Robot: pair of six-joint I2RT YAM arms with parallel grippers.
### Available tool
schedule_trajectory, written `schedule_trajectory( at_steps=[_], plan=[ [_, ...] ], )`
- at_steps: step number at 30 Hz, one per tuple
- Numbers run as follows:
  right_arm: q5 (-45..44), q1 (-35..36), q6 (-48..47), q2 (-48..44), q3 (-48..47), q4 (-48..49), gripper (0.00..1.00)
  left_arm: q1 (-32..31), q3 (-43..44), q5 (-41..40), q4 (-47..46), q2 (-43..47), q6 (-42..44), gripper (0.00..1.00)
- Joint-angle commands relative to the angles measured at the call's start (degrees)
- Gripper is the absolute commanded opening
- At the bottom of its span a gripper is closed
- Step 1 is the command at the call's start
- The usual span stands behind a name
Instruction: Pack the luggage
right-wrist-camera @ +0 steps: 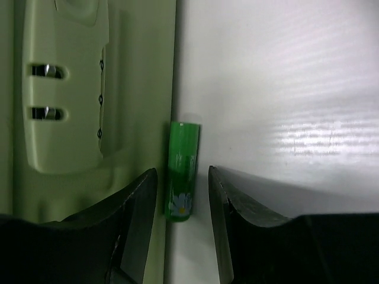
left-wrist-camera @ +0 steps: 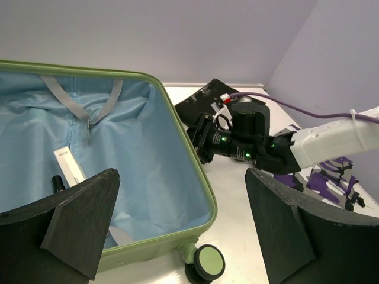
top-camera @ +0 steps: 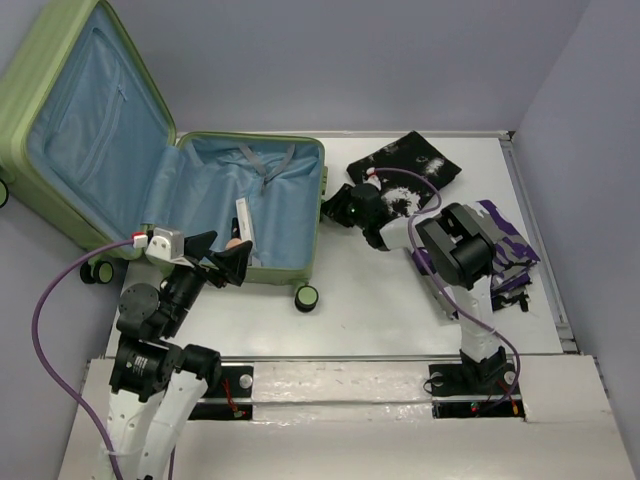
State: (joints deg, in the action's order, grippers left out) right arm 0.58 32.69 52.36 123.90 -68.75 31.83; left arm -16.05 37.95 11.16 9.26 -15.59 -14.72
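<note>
Lying open, luggage — wheels toward arms, long axis near-to-far; left hand released, right hand released astride green tube.

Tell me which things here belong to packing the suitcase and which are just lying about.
Job: suitcase, green bottle framed by the right pincer, white box inside, black cloth, purple cloth (both likely next).
Lying about: none that I can see.
</note>
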Motion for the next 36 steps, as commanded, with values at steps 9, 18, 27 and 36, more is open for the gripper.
schedule_trajectory(
  at_steps=[9, 18, 27, 36],
  plan=[
    [-2.6, 0.89, -5.06, 2.32, -4.99, -12.04, 0.33, 0.06, -0.25, 0.79, -2.66, -0.66, 0.13, 0.99],
    [-10.85, 1.41, -13.94, -2.69, -5.16, -25.31, 0.32, 0.06, -0.25, 0.09, -2.58, 0.21, 0.04, 0.99],
    [-14.82, 1.41, -22.12, -2.61, -9.47, -36.05, 0.35, 0.06, -0.25, 0.09, -2.31, 1.97, -0.04, 0.99],
    [-13.14, 1.41, -25.99, -4.45, -12.55, -38.78, 0.52, 0.06, -0.25, 1.32, -2.58, 2.94, 0.22, 0.99]
  ],
)
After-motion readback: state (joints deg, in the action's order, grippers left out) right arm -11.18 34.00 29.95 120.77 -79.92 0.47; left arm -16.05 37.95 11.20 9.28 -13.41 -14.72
